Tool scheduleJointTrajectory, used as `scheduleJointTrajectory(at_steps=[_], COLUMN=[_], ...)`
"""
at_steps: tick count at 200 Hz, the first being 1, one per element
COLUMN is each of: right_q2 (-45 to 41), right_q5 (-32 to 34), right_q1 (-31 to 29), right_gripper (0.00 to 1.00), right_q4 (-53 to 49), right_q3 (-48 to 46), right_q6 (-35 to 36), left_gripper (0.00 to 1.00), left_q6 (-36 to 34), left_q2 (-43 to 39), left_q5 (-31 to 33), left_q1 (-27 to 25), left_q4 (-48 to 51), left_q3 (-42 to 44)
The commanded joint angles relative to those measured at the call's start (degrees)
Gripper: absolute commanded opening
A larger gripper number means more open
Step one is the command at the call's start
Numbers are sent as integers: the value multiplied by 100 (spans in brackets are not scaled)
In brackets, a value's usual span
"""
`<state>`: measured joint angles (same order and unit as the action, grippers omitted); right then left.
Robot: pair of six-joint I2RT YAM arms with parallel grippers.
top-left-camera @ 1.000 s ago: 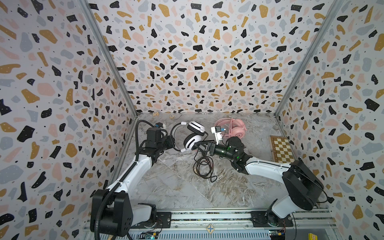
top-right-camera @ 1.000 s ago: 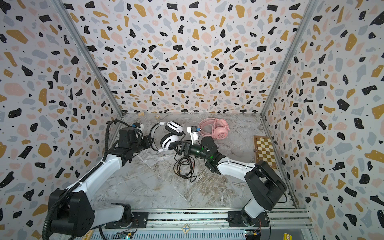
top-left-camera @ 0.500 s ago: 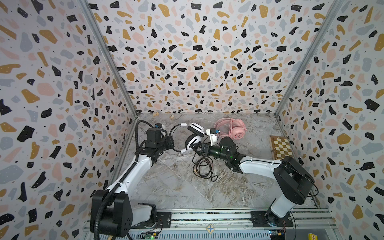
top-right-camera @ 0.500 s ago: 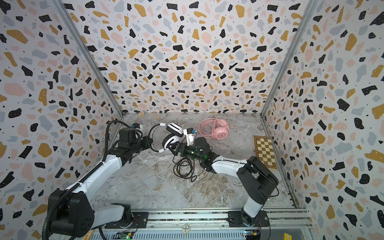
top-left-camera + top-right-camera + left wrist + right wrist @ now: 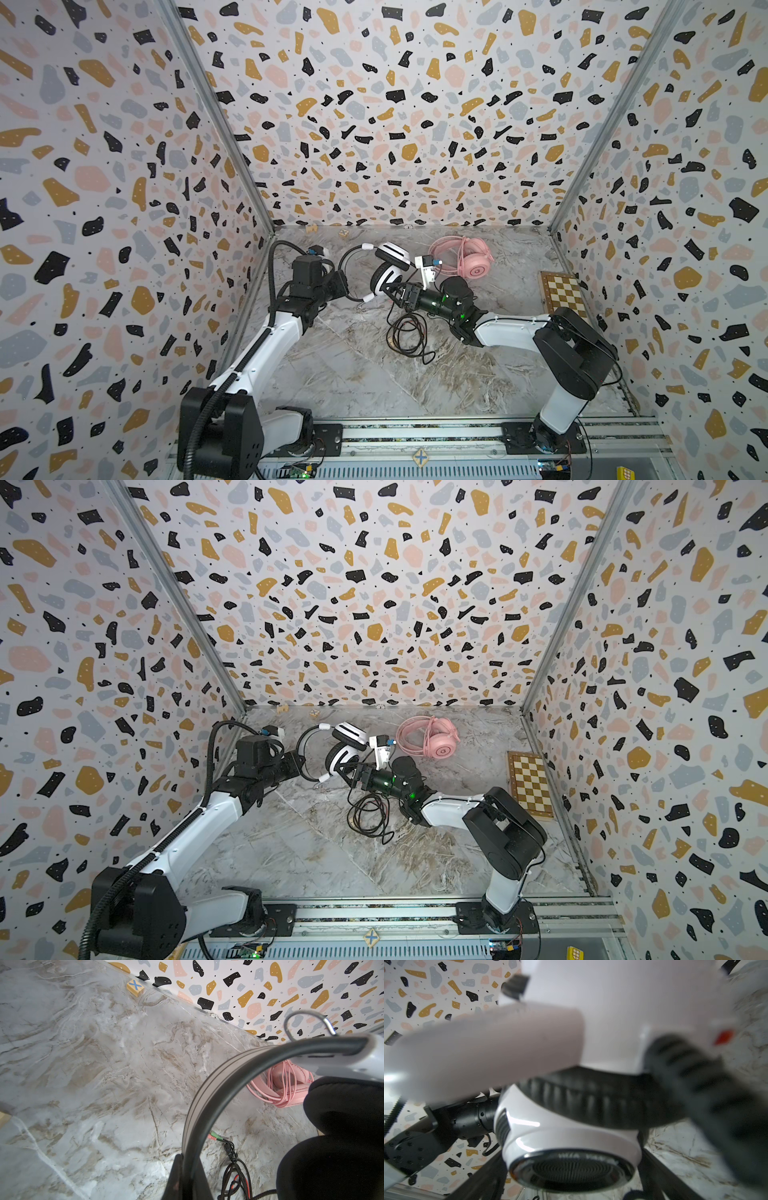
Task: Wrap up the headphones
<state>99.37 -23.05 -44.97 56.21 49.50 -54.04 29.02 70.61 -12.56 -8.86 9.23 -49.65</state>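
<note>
Headband (image 5: pixel 207 1084) of white headset (image 5: pixel 384 276) pinched by left hand (image 5: pixel 345 286); right hand (image 5: pixel 389 290) spread wide around ear cup (image 5: pixel 571 1136)

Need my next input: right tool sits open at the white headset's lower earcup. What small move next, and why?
Probably close the right tool on the lower earcup: its open jaws straddle it, the left tool clamps the headband, and the black cable lies loose.

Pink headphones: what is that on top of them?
Their own pink cable lies in loops over the pink headphones. The cable's plug cannot be seen, and whatever is underneath the loops is covered.
</note>
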Motion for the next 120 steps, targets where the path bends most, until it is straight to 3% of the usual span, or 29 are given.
scheduleJointTrajectory(at_steps=[1, 21, 36, 80, 120], right_q2=[-183, -311, -432, -1281, -1777], right_q5=[-159, -183, -292, -427, -570], right_q1=[-38, -30, -22, 546, 1166], right_gripper=[88, 86, 100, 99, 99], right_q4=[576, 536, 346, 149, -827], right_q3=[-7, -93, -143, -1045, -1064], right_q6=[-25, 46, 184, 362, 1018], left_gripper=[0, 0, 0, 0, 0], left_q6=[96, 105, 33, -203, -158], left_q2=[-233, -198, -166, -133, -148], left_q5=[-520, -520, -393, -263, -364], left_q1=[-151, -151, -144, -3, 7], left_q4=[-405, -424, -336, -115, -211], left_q3=[-148, -200, -297, -421, -351])
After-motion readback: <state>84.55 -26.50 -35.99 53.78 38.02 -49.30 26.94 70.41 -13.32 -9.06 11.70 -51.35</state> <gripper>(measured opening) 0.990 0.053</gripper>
